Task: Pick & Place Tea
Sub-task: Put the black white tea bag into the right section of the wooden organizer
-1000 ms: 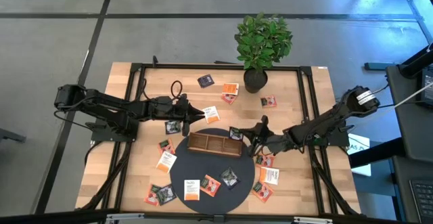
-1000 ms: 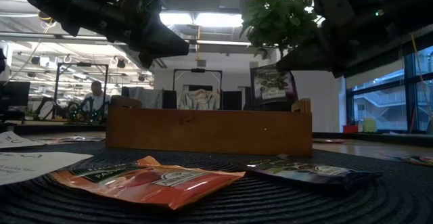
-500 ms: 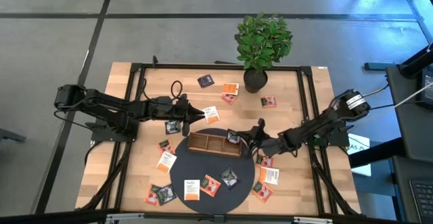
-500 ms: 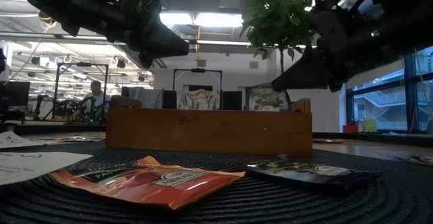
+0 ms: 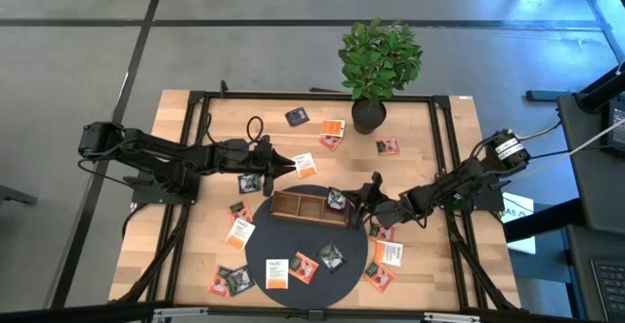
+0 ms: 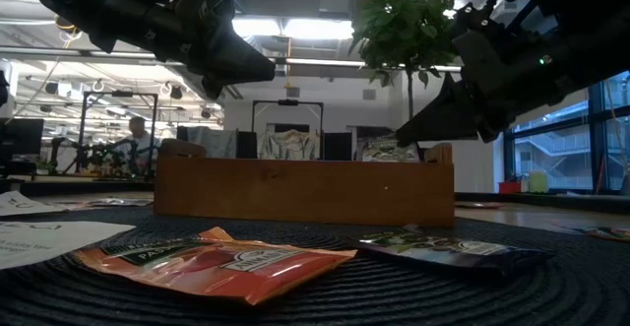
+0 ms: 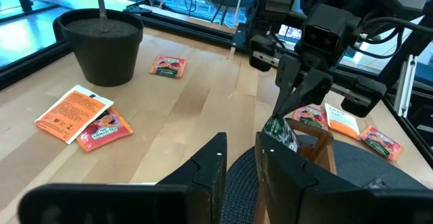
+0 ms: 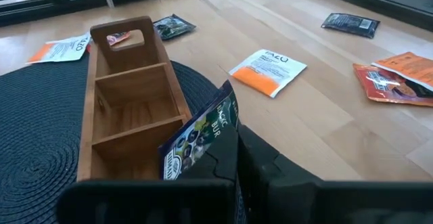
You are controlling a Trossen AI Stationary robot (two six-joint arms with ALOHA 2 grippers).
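Legible text | white-and-orange sachet (image 8: pixel 268 69) on table: "TAZO" | dark sachet (image 8: pixel 199 137) at the tray: "BLUE" partly readable | red sachet on table: "AHMAD TEA"

The right gripper (image 5: pixel 350 199), clamped on a dark blue sachet (image 8: pixel 198 133), blocks the right end of the brown wooden compartment tray (image 5: pixel 303 206); the tray's middle and left compartments lie open from above. The left gripper (image 5: pixel 289 165) hangs just beyond the tray's far-left corner. Bare light wooden tabletop (image 5: pixel 430 138) right of the black-potted green plant (image 5: pixel 376 64) offers free passage.
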